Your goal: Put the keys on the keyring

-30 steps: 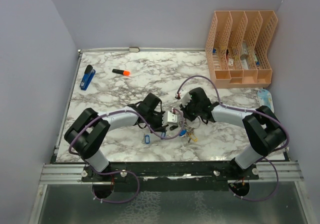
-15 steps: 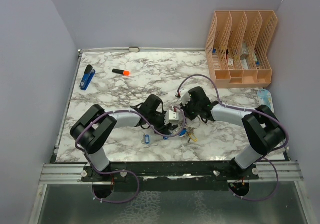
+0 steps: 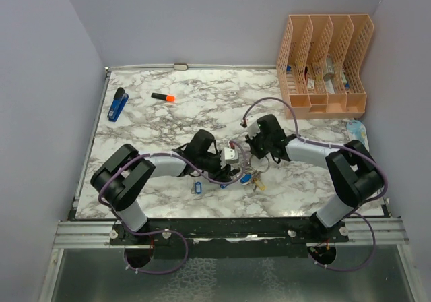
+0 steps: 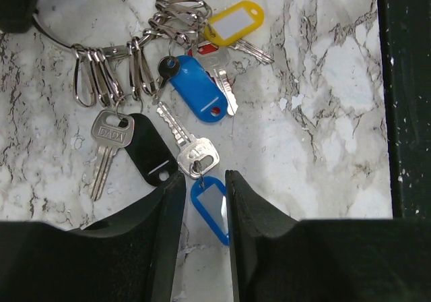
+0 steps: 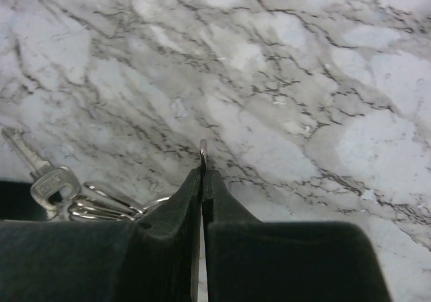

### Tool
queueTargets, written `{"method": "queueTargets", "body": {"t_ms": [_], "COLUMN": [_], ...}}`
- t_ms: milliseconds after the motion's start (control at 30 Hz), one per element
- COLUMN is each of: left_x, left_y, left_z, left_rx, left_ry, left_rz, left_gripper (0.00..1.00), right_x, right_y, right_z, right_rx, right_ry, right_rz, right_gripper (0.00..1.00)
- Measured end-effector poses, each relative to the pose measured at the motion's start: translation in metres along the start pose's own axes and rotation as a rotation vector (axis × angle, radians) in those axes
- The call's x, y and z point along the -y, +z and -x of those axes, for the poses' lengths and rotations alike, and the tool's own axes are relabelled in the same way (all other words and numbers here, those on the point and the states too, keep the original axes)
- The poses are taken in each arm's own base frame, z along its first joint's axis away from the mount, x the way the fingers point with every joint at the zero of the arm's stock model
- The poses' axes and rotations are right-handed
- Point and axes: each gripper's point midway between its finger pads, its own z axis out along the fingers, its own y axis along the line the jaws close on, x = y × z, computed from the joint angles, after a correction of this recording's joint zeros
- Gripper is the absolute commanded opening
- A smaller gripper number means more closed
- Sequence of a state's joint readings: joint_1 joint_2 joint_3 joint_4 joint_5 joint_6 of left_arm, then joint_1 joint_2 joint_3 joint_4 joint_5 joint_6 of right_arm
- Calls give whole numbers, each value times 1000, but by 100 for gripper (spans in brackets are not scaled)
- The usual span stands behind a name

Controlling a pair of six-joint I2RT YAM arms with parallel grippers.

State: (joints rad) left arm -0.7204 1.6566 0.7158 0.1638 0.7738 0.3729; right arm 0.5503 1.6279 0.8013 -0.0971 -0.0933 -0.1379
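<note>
Right pincer (image 5: 203, 177) clamped on the keyring (image 4: 62, 41) wire, left pincer (image 4: 203, 184) apart astride a blue-tagged key (image 4: 210, 211) by the near edge of the surface (image 4: 323, 113), mid-width; I expect the slick tag may squirt out on closing, or the black tag (image 4: 151, 155) gets pinched too.

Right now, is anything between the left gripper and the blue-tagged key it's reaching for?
Nothing visible. The left gripper straddles the tag of the blue-tagged key; a black tag lies beside one finger, not between.
</note>
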Motion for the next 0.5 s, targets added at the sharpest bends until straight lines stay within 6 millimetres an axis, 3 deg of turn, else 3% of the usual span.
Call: {"method": "queueTargets", "body": {"t_ms": [500], "left_x": [7], "left_y": [1], "left_z": [10], "left_rx": [222], "left_ry": [3], "left_rz": [56], "left_gripper": [37], "right_x": [86], "right_y": [-8], "right_z": [-9], "right_rx": [-33], "right_ry": [163], "right_rz": [-220], "right_gripper": [1]}}
